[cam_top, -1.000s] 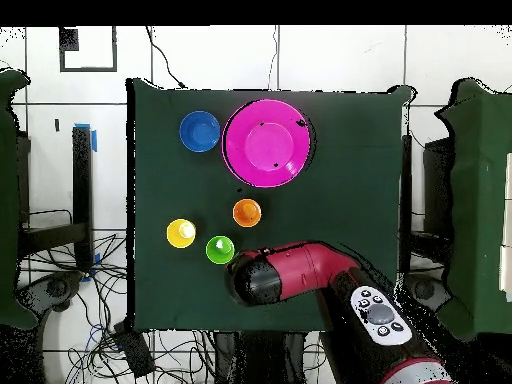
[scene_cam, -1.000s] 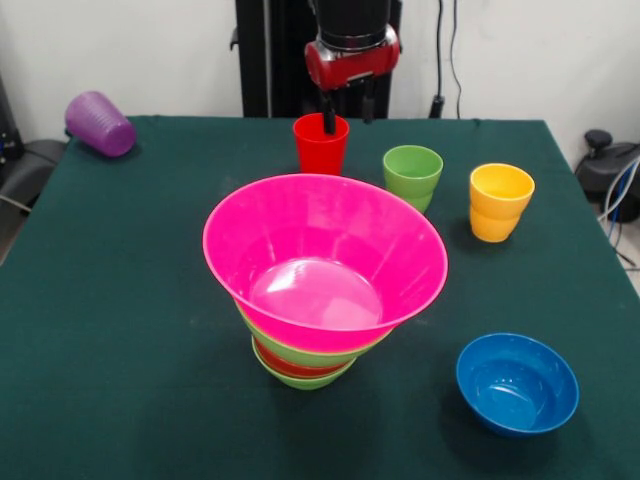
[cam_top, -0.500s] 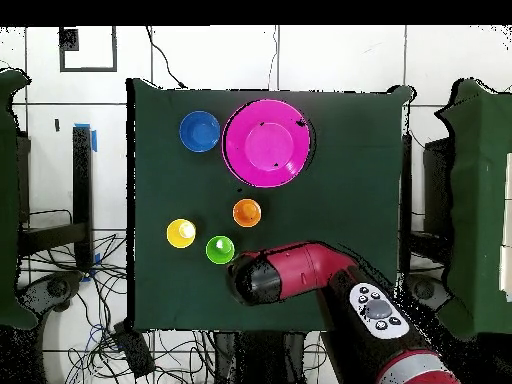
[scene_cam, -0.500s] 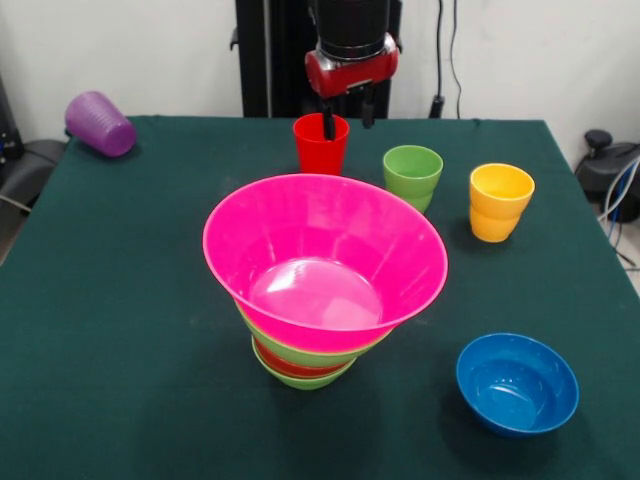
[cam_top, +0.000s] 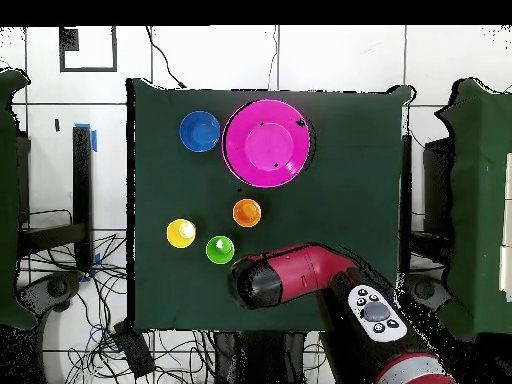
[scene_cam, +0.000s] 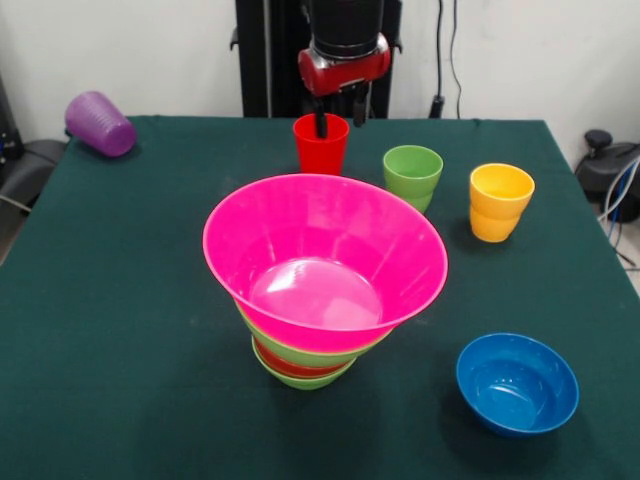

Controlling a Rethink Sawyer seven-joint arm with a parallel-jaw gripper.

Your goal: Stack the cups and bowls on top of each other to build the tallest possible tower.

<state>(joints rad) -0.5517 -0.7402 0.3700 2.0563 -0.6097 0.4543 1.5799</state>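
Note:
The tower (scene_cam: 322, 270) stands mid-table: a huge pink bowl (cam_top: 264, 142) sits on a large green, a red-orange and a small green bowl. My gripper (scene_cam: 340, 124) hangs open over the red cup (scene_cam: 320, 146), one finger (scene_cam: 321, 124) dipping into the cup's mouth and the other to the right of the rim. A green cup (scene_cam: 412, 176) and a yellow cup (scene_cam: 500, 202) stand upright to the right. The purple cup (scene_cam: 98, 123) lies on its side at the far left corner. An orange cup (cam_top: 246, 212) shows only from overhead, between tower and arm. A blue bowl (scene_cam: 517, 383) sits apart.
From overhead the arm's red wrist (cam_top: 262, 282) covers the gripper and the red cup. The green cup (cam_top: 220, 249) and yellow cup (cam_top: 181, 233) stand left of it. The blue bowl (cam_top: 199, 131) is beside the tower. Table edges are close behind the cups.
The gripper has shifted slightly left in the front view above the red cup. Cups, bowls and tower have not moved.

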